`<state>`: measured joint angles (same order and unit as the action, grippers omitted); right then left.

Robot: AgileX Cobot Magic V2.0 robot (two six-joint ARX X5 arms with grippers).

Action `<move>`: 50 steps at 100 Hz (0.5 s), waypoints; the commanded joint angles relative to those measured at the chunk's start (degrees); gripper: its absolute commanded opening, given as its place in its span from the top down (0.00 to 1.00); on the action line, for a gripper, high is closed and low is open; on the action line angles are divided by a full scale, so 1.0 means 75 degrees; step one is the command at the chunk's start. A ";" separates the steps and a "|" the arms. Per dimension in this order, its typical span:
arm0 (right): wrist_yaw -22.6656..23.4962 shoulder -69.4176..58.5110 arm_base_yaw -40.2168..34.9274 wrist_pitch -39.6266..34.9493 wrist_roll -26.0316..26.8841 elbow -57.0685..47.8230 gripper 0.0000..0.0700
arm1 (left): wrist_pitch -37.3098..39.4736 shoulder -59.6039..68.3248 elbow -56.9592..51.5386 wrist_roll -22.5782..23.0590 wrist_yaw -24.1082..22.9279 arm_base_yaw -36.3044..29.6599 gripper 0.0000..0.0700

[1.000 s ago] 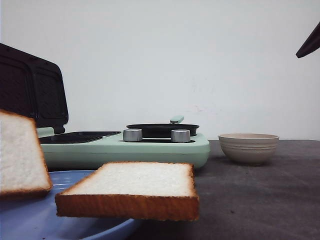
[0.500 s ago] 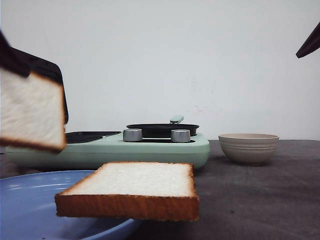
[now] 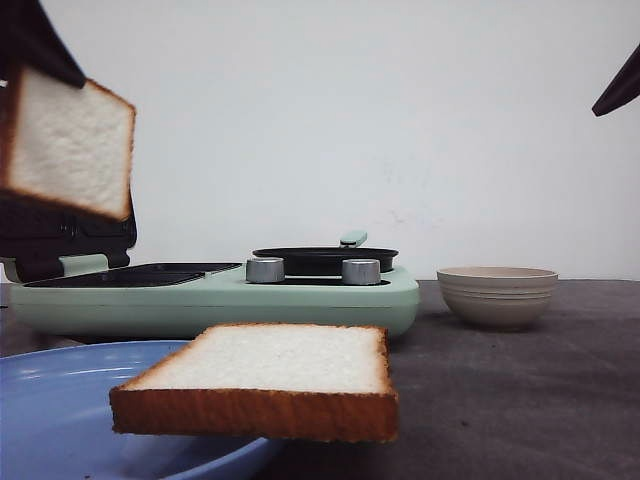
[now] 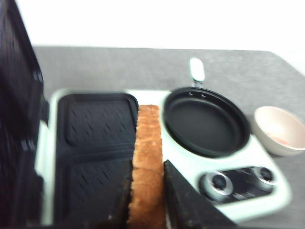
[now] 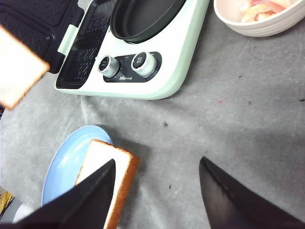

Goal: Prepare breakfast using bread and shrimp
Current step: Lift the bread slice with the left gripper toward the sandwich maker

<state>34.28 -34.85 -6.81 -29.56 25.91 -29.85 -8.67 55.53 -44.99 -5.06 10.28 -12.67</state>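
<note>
The front camera sat low at table height, just behind the blue plate (image 3: 60,400), facing the breakfast maker (image 3: 215,295). The left wrist camera looked steeply down from close above the breakfast maker (image 4: 167,157). The right wrist camera looked down from higher, sharing the breakfast maker (image 5: 157,62) and plate (image 5: 62,167).

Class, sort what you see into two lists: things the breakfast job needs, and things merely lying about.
Needed:
- held bread slice, gripped by the left tool
- second bread slice on the blue plate
- breakfast maker with grill plate and pan
- bowl holding pinkish food, probably shrimp

Lying about:
- nothing clearly; only the grey table
</note>
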 commanded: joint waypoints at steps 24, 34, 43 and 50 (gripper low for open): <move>-0.0029 -0.0032 -0.0032 -0.0017 -0.0149 -0.0128 0.51 | 0.0268 0.1935 -0.1515 0.2229 -0.1035 -0.0122 0.98; -0.0026 -0.0032 -0.0032 -0.0023 -0.0160 -0.0128 0.51 | 0.0522 0.2600 -0.1973 0.2693 -0.1236 -0.0128 0.98; -0.0029 -0.0032 -0.0032 -0.0076 -0.0192 -0.0128 0.51 | 0.0764 0.3191 -0.2375 0.2975 -0.1326 -0.0181 0.98; -0.0029 -0.0032 -0.0032 -0.0079 -0.0251 -0.0128 0.51 | 0.0848 0.3660 -0.2710 0.3276 -0.1582 -0.0248 0.98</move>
<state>34.26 -34.85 -6.81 -30.48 25.32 -29.85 -3.62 80.23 -62.67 15.20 -0.36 -13.87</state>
